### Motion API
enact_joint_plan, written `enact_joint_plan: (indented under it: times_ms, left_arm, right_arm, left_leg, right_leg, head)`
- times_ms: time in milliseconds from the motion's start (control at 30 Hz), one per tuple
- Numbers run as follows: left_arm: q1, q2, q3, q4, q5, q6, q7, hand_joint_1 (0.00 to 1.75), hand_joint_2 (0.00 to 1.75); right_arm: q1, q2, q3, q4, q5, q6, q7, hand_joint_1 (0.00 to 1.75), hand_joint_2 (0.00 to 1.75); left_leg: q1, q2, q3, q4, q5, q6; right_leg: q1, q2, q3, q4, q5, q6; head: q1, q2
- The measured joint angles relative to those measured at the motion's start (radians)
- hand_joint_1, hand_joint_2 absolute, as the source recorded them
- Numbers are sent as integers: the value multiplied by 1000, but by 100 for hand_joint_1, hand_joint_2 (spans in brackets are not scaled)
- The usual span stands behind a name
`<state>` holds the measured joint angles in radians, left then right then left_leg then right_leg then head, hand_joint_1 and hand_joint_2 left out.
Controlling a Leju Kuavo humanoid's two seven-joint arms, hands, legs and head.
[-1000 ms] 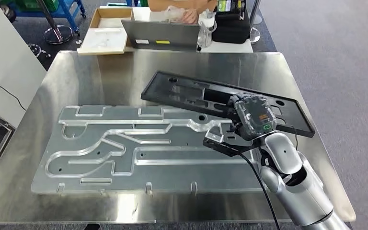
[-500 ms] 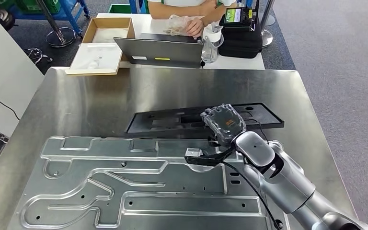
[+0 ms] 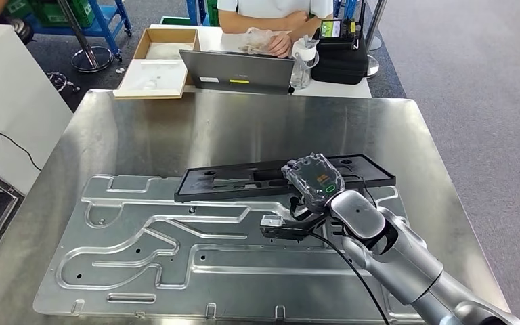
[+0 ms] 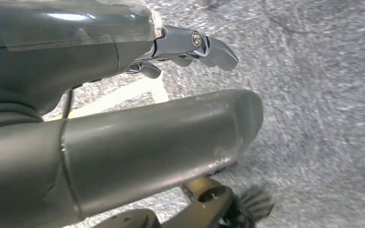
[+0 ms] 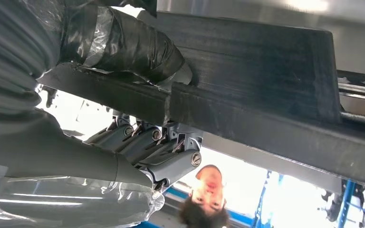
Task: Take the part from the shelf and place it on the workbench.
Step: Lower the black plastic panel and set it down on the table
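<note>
The part is a long flat black panel [image 3: 233,183] with cut-outs. It hangs nearly level just above the far side of a machined aluminium plate [image 3: 176,250] that lies on the steel workbench [image 3: 176,128]. My right hand [image 3: 313,179] grips the panel near its right half. In the right wrist view the thumb [image 5: 123,47] presses on one face of the panel [image 5: 266,61] and the fingers [image 5: 157,147] wrap the other face. My left hand [image 4: 171,85] hangs over grey floor with its fingers [image 4: 211,45] straight and holding nothing.
Beyond the workbench stands a second table with a laptop [image 3: 237,71], a cardboard box [image 3: 166,42], a white tray [image 3: 150,78], a bottle [image 3: 302,64] and a black case [image 3: 338,51]. A person [image 3: 274,10] sits behind it. Carpeted floor lies to the right.
The camera has shifted, so the whole scene sits differently. My right hand has turned the panel from a slant to nearly level and brought it down closer to the aluminium plate.
</note>
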<state>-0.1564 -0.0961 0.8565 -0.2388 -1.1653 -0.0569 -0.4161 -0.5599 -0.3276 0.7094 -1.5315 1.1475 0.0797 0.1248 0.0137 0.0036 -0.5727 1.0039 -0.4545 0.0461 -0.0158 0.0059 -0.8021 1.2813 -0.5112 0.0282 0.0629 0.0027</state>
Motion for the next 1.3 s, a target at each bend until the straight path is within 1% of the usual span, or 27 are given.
enact_joint_plan:
  times_ms: [33,67,100,167,200,267,333,367,400,500,533,567,600,633,700,733,800,867,933,1000,1033,1067,1100,1167,1200,1233,1300]
  left_arm:
    - [1,0,-2,0,0,2,2,0,0]
    - [2,0,-4,0,0,5,4,0,0]
    - [2,0,-6,0,-2,7,7,0,0]
    - [2,-1,-11,0,-6,13,14,0,0]
    - [1,-1,-13,0,-8,16,16,0,0]
    - [0,-1,-14,0,-9,23,19,0,0]
    - [0,-1,-17,-1,-9,28,22,0,0]
    - [-1,-1,-18,-1,-9,30,23,0,0]
    - [-1,-1,-19,-1,-9,31,24,0,0]
    - [1,-2,-21,-1,-8,33,28,0,0]
    - [2,-2,-21,-1,-8,34,30,0,0]
    - [2,-2,-22,-1,-6,35,32,0,0]
    - [2,-2,-23,-1,-4,36,33,0,0]
    - [2,-2,-25,-1,-2,36,34,0,0]
    - [1,0,-28,-2,1,35,35,0,0]
    - [1,1,-29,-2,2,35,36,0,0]
    - [0,2,-32,-2,3,33,36,0,0]
    - [-2,1,-36,-2,3,29,36,0,0]
    - [-5,-1,-41,-3,2,23,37,0,0]
    - [-7,-3,-47,-3,1,18,38,0,0]
    - [-7,-5,-52,-3,1,16,38,0,0]
    - [-7,-6,-56,-3,0,15,39,0,0]
    - [-6,-8,-60,-3,-1,15,39,0,0]
    - [-6,-10,-63,-3,-1,14,39,0,0]
    - [-7,-11,-64,-3,-1,14,40,0,0]
    - [-8,-11,-64,-3,-1,13,40,0,0]
    - [-8,-12,-65,-3,1,10,41,0,0]
  right_arm:
    - [1,0,0,0,0,0,2,175,175]
    - [2,-1,0,0,0,0,4,175,175]
    - [2,-1,0,0,0,0,6,175,175]
    - [0,-1,0,-1,0,0,9,175,175]
    - [-1,-1,0,-3,0,1,9,175,175]
    - [-3,-1,0,-6,0,2,11,175,175]
    - [-3,-1,0,-7,0,4,13,175,175]
    - [-2,-1,0,-7,-1,5,14,175,175]
    - [-2,-1,1,-7,-1,6,15,175,175]
    - [0,-1,3,-7,-2,7,20,175,175]
    - [2,0,5,-7,-2,7,22,175,175]
    - [3,0,7,-7,-3,8,23,175,175]
    - [5,0,8,-7,-3,8,24,175,175]
    - [5,0,8,-7,-4,9,25,175,175]
    - [4,0,9,-6,-5,10,27,175,175]
    - [4,1,10,-6,-6,11,28,175,175]
    - [3,5,12,-5,-6,14,29,175,175]
    - [1,12,14,-4,-6,18,30,175,175]
    - [-4,24,15,-1,-6,18,35,175,175]
    - [-7,41,19,8,-7,16,43,175,175]
    - [-7,50,21,13,-7,15,45,175,175]
    - [-8,58,23,19,-8,14,46,175,175]
    - [-9,67,25,24,-8,12,47,175,175]
    - [-15,82,29,34,-8,9,48,175,175]
    - [-19,90,30,38,-8,7,49,175,175]
    - [-23,98,32,43,-9,6,49,175,175]
    - [-27,112,35,52,-10,6,50,175,175]
  left_leg:
    - [0,0,-11,1,5,-2]
    - [0,0,-20,3,9,-5]
    - [1,0,-27,5,11,-9]
    - [0,1,-35,10,16,-17]
    - [0,2,-36,12,18,-22]
    - [-2,3,-35,12,22,-35]
    - [-1,2,-36,14,20,-47]
    - [0,1,-43,30,7,-52]
    - [2,1,-59,65,-18,-56]
    - [3,0,-141,253,-107,-59]
    - [2,0,-158,290,-111,-58]
    - [1,0,-158,290,-96,-55]
    - [-1,0,-138,250,-63,-49]
    - [-4,-1,-107,183,-25,-40]
    - [-13,-4,-49,69,17,-21]
    - [-17,-5,-36,39,21,-16]
    - [-21,-5,-28,15,21,-13]
    - [-13,-3,-17,-10,24,-11]
    - [-4,-2,-7,-26,27,-6]
    - [-3,-1,-5,-27,26,-4]
    - [-2,-2,-4,-26,24,-5]
    - [0,-3,-2,-24,21,-8]
    - [3,-5,0,-20,16,-12]
    - [8,-8,1,-9,5,-24]
    - [9,-9,-1,-2,0,-30]
    - [8,-10,-6,3,-2,-36]
    - [8,-10,-15,6,0,-47]
  right_leg:
    - [-2,-1,11,22,-5,3]
    - [-4,-2,39,6,8,5]
    - [-6,-3,85,-41,28,5]
    - [-6,-6,184,-170,37,2]
    - [-3,-6,216,-217,31,-2]
    - [4,-6,237,-249,18,-15]
    - [3,-7,238,-257,23,-31]
    - [2,-8,238,-261,28,-39]
    - [1,-9,238,-265,32,-47]
    - [8,-9,234,-265,35,-57]
    - [11,-9,233,-264,35,-59]
    - [15,-7,233,-262,34,-60]
    - [18,-6,234,-260,32,-61]
    - [20,-6,235,-259,30,-63]
    - [23,-5,235,-258,26,-61]
    - [22,-5,233,-258,27,-57]
    - [19,-5,230,-262,31,-47]
    - [20,-5,224,-252,20,-38]
    - [18,-4,186,-172,-24,-28]
    - [8,-5,116,-44,-72,-18]
    - [3,-5,90,-3,-77,-13]
    - [-3,-6,79,3,-61,-8]
    - [-8,-6,87,-29,-25,-3]
    - [-14,-6,132,-151,56,4]
    - [-13,-6,151,-200,80,3]
    - [-10,-5,159,-228,86,-1]
    - [-3,-5,159,-239,78,-13]
  head:
    - [0,0]
    - [0,0]
    - [0,0]
    - [0,0]
    - [0,0]
    - [0,0]
    - [0,0]
    - [0,0]
    - [0,0]
    - [0,0]
    - [-1,0]
    - [-1,0]
    - [-1,0]
    - [-1,0]
    - [0,0]
    - [0,0]
    - [-1,0]
    - [0,0]
    - [0,0]
    - [0,0]
    - [0,0]
    - [0,0]
    - [0,0]
    - [0,0]
    - [0,0]
    - [0,0]
    - [-1,0]
